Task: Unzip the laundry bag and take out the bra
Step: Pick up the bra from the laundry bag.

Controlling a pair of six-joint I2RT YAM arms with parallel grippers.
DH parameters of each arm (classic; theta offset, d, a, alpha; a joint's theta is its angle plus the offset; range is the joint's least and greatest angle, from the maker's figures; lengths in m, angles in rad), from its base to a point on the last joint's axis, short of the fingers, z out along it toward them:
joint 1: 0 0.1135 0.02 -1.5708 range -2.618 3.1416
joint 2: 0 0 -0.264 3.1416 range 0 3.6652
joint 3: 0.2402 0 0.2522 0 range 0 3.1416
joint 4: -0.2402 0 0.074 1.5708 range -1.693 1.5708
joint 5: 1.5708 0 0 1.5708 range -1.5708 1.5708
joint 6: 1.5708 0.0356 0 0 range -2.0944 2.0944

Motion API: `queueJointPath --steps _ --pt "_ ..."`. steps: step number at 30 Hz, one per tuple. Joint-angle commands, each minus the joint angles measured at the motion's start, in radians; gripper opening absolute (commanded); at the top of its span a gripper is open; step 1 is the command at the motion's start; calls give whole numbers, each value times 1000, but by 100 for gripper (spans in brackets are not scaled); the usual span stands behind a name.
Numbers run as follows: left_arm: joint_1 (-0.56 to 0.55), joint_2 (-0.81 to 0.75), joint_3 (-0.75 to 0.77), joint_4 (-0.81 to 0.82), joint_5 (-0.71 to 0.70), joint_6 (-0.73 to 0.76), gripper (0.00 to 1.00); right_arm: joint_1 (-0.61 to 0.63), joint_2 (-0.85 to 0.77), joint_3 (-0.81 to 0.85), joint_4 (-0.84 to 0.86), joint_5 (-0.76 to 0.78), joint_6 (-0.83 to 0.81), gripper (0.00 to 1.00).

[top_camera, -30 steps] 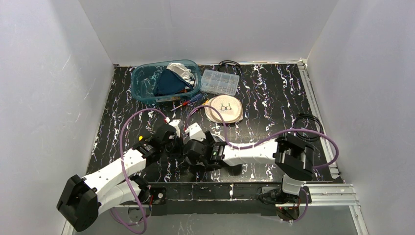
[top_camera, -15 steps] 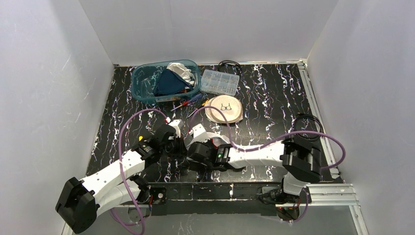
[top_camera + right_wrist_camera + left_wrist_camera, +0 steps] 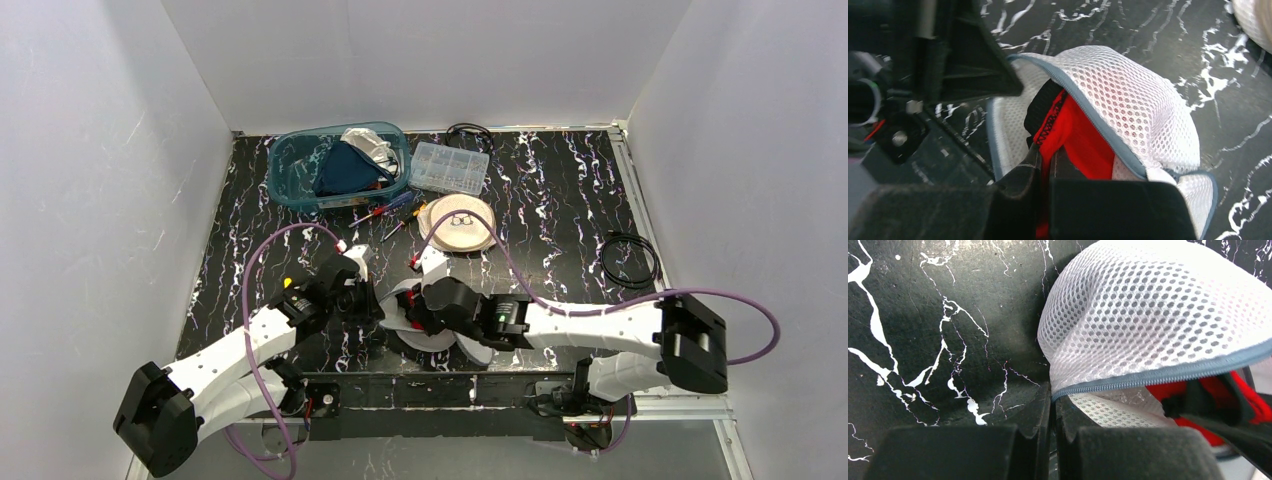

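Sprawling across most of the top view, the black marbled desk (image 3: 560, 200) carries the work close to its near edge, roughly midway between the two bases. The right arm (image 3: 590, 325) is the one that matters here. It stretches in low from the right side, and the right end effector (image 3: 1045, 155) is at the mouth of the laundry bag (image 3: 1133, 110).

That white mesh bag lies on the desk between the two end effectors. It is already unzipped, with its upper flap domed up and the opening turned toward the right wrist. Inside sits the bra (image 3: 1083, 145), red with a dark trim, mostly under the mesh flap and none of it out yet. The right end effector is pressed together on a fold of that red fabric at the mouth.

At the opposite end, the left end effector (image 3: 1053, 405) is pinched shut on the bag's grey zipper edge (image 3: 1168, 374), which runs from the pinch toward the right arm. The bra therefore lies directly ahead of the right fingers. As I judge it, the way out is back along that zipper line, away from the left anchor.
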Motion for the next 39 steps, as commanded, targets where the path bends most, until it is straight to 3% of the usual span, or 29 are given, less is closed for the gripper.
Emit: queueJointPath --steps 1,16,24,29,30,33,35,39 --pt "-2 -3 32 -28 -27 -11 0 -19 -88 -33 170 -235 -125 1" --pt "-3 94 103 -44 -29 -22 0 -43 -220 7 198 -489 -317 1" --pt "-2 89 127 -77 -61 -36 0 -56 -388 -81 351 -231 -274 1" --pt "-2 72 166 -122 -63 -60 0 -55 -390 -61 291 -221 -322 1" --pt "-2 63 179 -138 -61 -63 5 -56 -390 -60 280 -225 -336 1" --pt "-2 30 231 -197 -61 -78 40 -56 -401 -53 248 -222 -371 1" --pt "-2 2 269 -244 -69 -87 59 -55 -417 -46 230 -214 -393 1" --pt "-1 -48 379 -386 -129 -95 74 -56 -455 -16 165 -197 -441 1"
